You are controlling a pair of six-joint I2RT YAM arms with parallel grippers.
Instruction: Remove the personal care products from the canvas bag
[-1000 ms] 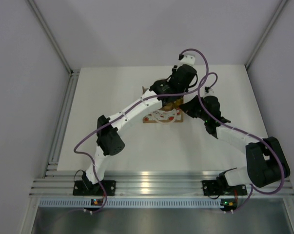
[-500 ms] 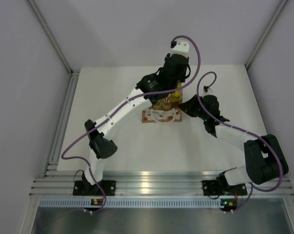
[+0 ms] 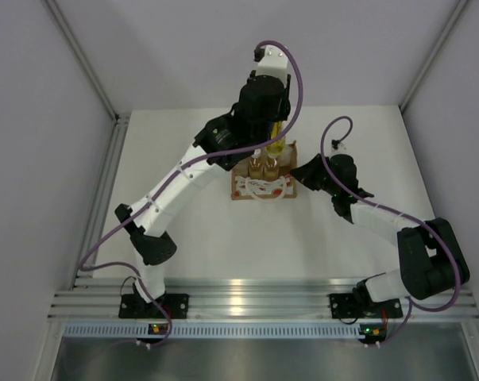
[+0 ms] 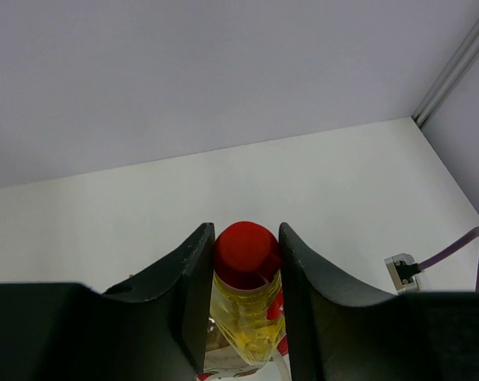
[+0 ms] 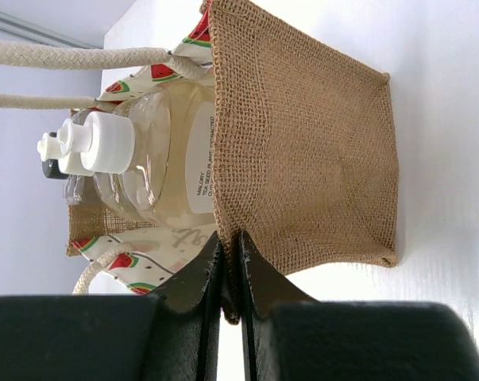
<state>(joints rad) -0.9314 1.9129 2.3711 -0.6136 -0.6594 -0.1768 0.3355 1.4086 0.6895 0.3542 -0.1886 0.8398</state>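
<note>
Lifting out the first product: my left jaws stand part-way closed, one at each side of the yellow bottle (image 4: 243, 321). They clamp it at the shoulder, so that its red top (image 4: 245, 252) shows between them. The grip is taken high because, I judge, that is the only part that stood proud of the bag (image 5: 303, 151). From above, the bottle hangs under the left jaws over the far edge of the bag. Its base is hidden, so I cannot tell whether it is fully clear of the rim.

My right jaws are nearly shut, with only the bag's coarse side wall pinched between them, close to its top edge. I take that hold to be an anchor: it pins the light bag to the bench (image 3: 183, 159) so it does not ride up with the bottle or tip over.

Beyond the right jaws, inside the bag, stand the amber bottles (image 5: 171, 151) with their white caps (image 5: 104, 143). A dark cap (image 5: 52, 168) is just past them. The rope handles (image 5: 80, 54) fall away to either side of the mouth and leave it open.

By my reckoning, one product is on its way out and three wait inside.
</note>
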